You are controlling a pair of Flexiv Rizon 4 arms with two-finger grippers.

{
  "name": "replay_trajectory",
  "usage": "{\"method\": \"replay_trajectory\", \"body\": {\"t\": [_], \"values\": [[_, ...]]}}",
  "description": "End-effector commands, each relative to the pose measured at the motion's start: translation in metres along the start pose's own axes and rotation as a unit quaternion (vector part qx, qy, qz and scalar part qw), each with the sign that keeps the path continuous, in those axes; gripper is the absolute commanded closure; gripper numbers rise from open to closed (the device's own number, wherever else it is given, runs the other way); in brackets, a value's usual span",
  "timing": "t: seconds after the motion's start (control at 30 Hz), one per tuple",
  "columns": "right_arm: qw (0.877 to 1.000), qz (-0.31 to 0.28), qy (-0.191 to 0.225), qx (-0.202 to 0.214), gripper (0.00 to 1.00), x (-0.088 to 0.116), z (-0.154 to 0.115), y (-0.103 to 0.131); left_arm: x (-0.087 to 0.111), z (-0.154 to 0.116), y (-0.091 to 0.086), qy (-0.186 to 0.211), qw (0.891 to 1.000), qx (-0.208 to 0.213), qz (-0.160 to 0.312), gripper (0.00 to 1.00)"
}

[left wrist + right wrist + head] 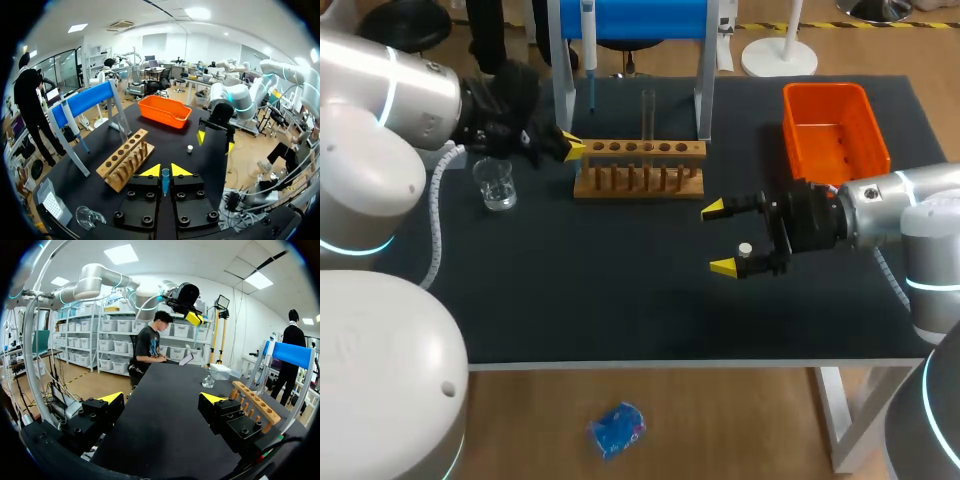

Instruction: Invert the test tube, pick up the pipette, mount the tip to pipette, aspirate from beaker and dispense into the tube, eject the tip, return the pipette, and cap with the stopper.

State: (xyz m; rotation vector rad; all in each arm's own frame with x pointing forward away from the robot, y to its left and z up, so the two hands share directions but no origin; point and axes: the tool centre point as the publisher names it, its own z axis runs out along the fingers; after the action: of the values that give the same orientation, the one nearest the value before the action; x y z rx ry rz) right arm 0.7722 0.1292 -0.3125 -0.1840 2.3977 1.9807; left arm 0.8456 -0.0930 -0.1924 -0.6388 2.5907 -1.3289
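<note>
Head view first: the wooden rack [638,166] sits mid-table with the test tube [648,112] upright in one of its holes. The pipette [588,45] hangs on the blue stand [635,18] just behind the rack. The beaker [498,185] stands off the rack's left end.

The left gripper [572,150] hovers high up near that left end. In the left wrist view its fingers are drawn narrow on a blue tip [165,181], pinched between them. The right gripper [720,238] is in front of the rack's right end, spread wide and holding nothing. The small white stopper [745,250] lies on the table close beside its nearer finger. The orange bin [835,130] lies beyond the rack's right end.

Risks, as I judge them:
- The tip is a slim cone held by a narrow pinch. Any tilt or slip would leave it off-axis, and it would then mount badly on the pipette.
- The left gripper is well above the rack's height, but lowering it too close could nudge the rack and rock the tube.
- With the pipette behind the rack, an arm reaching for it could clip the tall tube.
- The right gripper's finger could knock the stopper and send it rolling away from the rack.
</note>
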Motion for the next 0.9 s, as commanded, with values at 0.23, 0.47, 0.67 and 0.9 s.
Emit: {"method": "replay_trajectory", "body": {"t": [0.23,0.47,0.67,0.9], "values": [[0.999,0.025,0.012,-0.035,0.00,-0.006,0.004,0.001,0.014,0.026,0.002,0.045,0.999,0.009,-0.013,1.00],[0.993,0.054,0.034,-0.098,0.00,-0.025,0.014,0.008,0.032,0.052,-0.012,0.066,0.997,0.025,-0.004,1.00],[0.993,0.048,0.046,-0.095,0.00,-0.037,0.029,0.021,0.047,0.066,-0.020,0.074,0.997,0.024,0.010,1.00],[0.994,0.042,0.045,-0.093,0.00,-0.044,0.037,0.032,0.063,0.079,-0.025,0.076,0.997,0.020,0.026,1.00]]}}
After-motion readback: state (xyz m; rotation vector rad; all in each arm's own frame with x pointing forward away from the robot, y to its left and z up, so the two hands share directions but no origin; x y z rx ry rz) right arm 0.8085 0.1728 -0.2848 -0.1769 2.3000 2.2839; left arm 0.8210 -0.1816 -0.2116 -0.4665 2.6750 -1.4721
